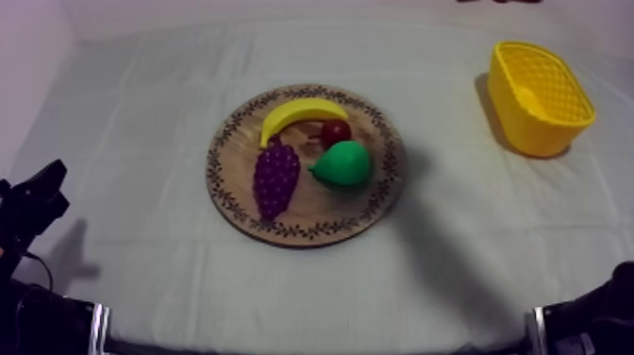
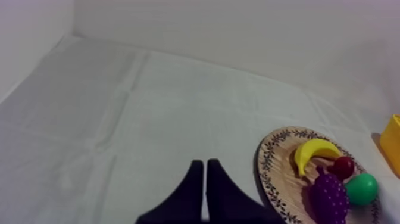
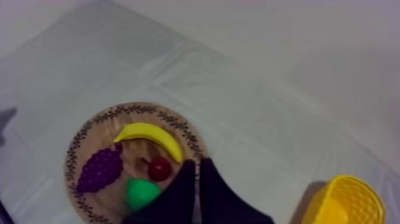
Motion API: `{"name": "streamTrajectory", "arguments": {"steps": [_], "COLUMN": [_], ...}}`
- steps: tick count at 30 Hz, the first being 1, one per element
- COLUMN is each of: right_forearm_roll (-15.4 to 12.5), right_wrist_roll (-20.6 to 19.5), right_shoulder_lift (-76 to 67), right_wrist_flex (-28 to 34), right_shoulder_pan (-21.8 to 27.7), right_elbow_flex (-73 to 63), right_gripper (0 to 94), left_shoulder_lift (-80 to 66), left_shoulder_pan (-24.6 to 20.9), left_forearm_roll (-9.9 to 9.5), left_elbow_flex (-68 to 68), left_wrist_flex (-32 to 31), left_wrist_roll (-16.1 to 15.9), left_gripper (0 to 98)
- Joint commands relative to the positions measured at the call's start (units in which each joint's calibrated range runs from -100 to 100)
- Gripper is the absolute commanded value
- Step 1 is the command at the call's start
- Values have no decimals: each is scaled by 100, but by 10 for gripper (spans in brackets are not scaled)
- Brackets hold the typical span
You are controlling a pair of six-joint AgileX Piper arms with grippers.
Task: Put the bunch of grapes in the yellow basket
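The purple bunch of grapes point(image 1: 275, 179) lies on the left part of the round wooden board point(image 1: 311, 215) at mid-table. The yellow basket point(image 1: 540, 96) stands at the far right. My left gripper point(image 1: 38, 200) rests low at the left edge, well clear of the board. In the left wrist view its fingers point(image 2: 204, 164) lie together as a narrow wedge, shut, with the board point(image 2: 278, 173) and grapes point(image 2: 330, 196) off to one side. My right gripper point(image 3: 197, 162) is also shut on nothing, high up and clear of the board point(image 3: 89, 138), with the grapes point(image 3: 100, 169) beyond the fingertips.
Sharing the board are a banana point(image 1: 302, 115), a small red fruit point(image 1: 335, 132) and a green pear point(image 1: 342, 163), all close to the grapes. Part of my right arm point(image 1: 599, 316) sits at the lower right edge. Bare cloth lies between board and basket point(image 3: 345, 202).
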Motion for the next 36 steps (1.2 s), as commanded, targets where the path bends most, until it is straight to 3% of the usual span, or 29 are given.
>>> {"name": "streamTrajectory", "arguments": {"steps": [1,13,24,36], "right_forearm_roll": [5,-5,11,-17], "right_wrist_roll": [-206,-859,-1538,-2097], "right_shoulder_lift": [634,2610,4039,4940], "right_wrist_flex": [478,2435,3860,4203], "right_shoulder_pan": [-184,-873,-1118,-1216], "right_elbow_flex": [-950,-3535,-5402,-5638], "right_gripper": [5,3,3,2], "left_shoulder_lift": [0,0,0,0], "left_shoulder_pan": [0,0,0,0], "left_forearm_roll": [-4,-4,-4,-4], "left_elbow_flex": [-2,-2,-2,-2], "left_wrist_flex": [-5,-5,-5,-5], "left_wrist_roll": [1,1,1,1], "left_gripper": [1,1,1,1]}}
